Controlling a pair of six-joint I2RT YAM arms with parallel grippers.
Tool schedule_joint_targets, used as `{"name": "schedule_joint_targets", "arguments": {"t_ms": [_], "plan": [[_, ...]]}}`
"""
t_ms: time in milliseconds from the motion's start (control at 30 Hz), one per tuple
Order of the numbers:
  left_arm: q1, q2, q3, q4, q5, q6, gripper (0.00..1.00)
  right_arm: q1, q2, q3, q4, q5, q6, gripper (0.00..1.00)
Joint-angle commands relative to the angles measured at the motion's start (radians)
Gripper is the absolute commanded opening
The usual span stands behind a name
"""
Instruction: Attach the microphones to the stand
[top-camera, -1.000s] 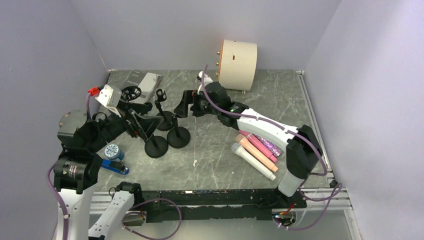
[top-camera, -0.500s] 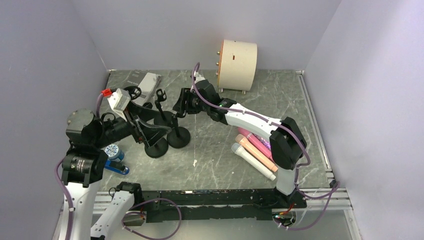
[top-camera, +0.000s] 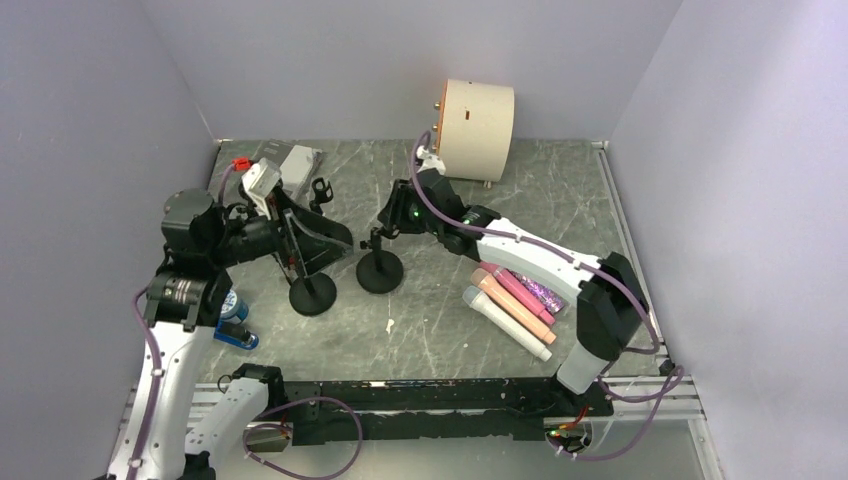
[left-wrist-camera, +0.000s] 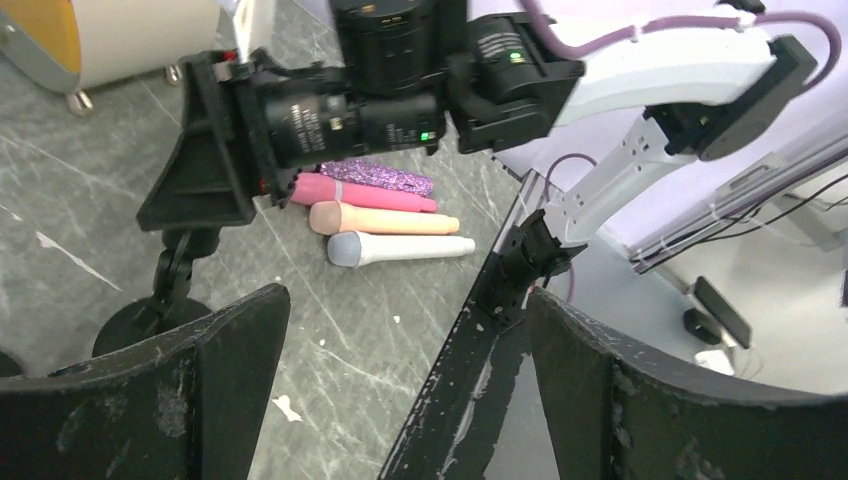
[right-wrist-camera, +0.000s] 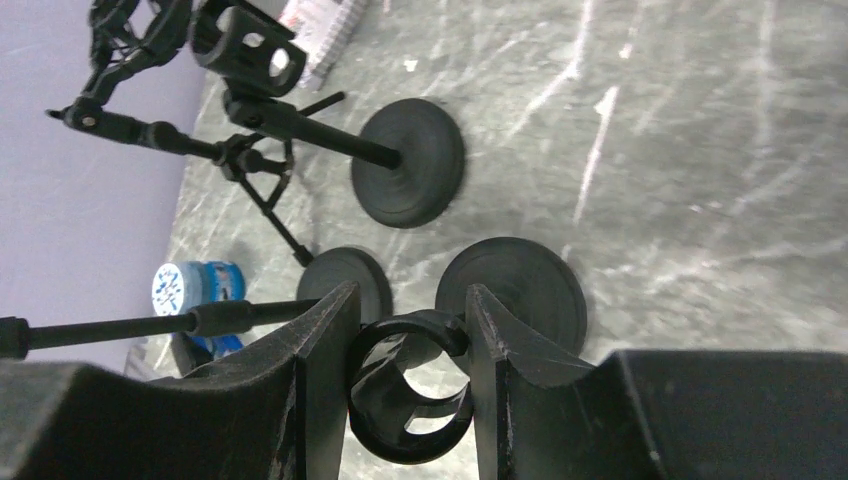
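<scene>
Several microphones lie side by side at the right: white with a pale-blue head (top-camera: 505, 322) (left-wrist-camera: 400, 248), peach (top-camera: 514, 305) (left-wrist-camera: 385, 218), pink (top-camera: 522, 290) (left-wrist-camera: 360, 195) and purple glitter (top-camera: 545, 293) (left-wrist-camera: 378, 177). My right gripper (top-camera: 392, 215) (right-wrist-camera: 408, 385) is shut on the ring clip (right-wrist-camera: 410, 395) of a black stand, whose round base (top-camera: 380, 271) (right-wrist-camera: 512, 290) rests on the table. My left gripper (top-camera: 322, 248) (left-wrist-camera: 405, 298) hangs open and empty over the left-hand stands. A second stand base (top-camera: 312, 294) sits in front of it.
A beige drum (top-camera: 477, 128) stands at the back. A third stand (right-wrist-camera: 408, 175) with its clip (top-camera: 322, 188) is behind the left gripper. A blue-and-white bottle (top-camera: 228, 303) (right-wrist-camera: 195, 288) and a grey box (top-camera: 298, 164) lie at the left. A black rail (top-camera: 420, 393) runs along the near edge.
My right gripper has closed on the stand's clip and drawn the stand to the right. My left arm has swung back and to the right, still open.
</scene>
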Motion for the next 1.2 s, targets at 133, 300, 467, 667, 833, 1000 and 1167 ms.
{"name": "schedule_joint_targets", "arguments": {"t_ms": [133, 300, 467, 667, 833, 1000, 1167], "plan": [[-0.044, 0.046, -0.033, 0.088, -0.045, -0.047, 0.92, -0.017, -0.202, -0.052, -0.059, 0.081, 0.013, 0.27], [-0.120, 0.100, -0.065, 0.143, -0.149, -0.090, 0.88, -0.023, -0.250, -0.132, -0.068, 0.087, 0.064, 0.27], [-0.183, 0.191, -0.042, 0.103, -0.342, -0.163, 0.80, -0.050, -0.260, -0.159, -0.053, 0.058, 0.081, 0.45], [-0.239, 0.244, -0.024, 0.097, -0.375, -0.153, 0.78, -0.074, -0.269, -0.116, -0.107, 0.025, 0.040, 0.67], [-0.276, 0.264, -0.025, 0.109, -0.375, -0.143, 0.80, -0.115, -0.341, -0.117, -0.135, 0.029, -0.025, 0.72], [-0.310, 0.277, -0.023, 0.092, -0.393, -0.120, 0.83, -0.148, -0.425, -0.177, -0.250, 0.184, -0.095, 0.69], [-0.328, 0.279, -0.023, 0.090, -0.412, -0.102, 0.85, -0.186, -0.527, -0.309, -0.373, 0.235, -0.119, 0.57]]}}
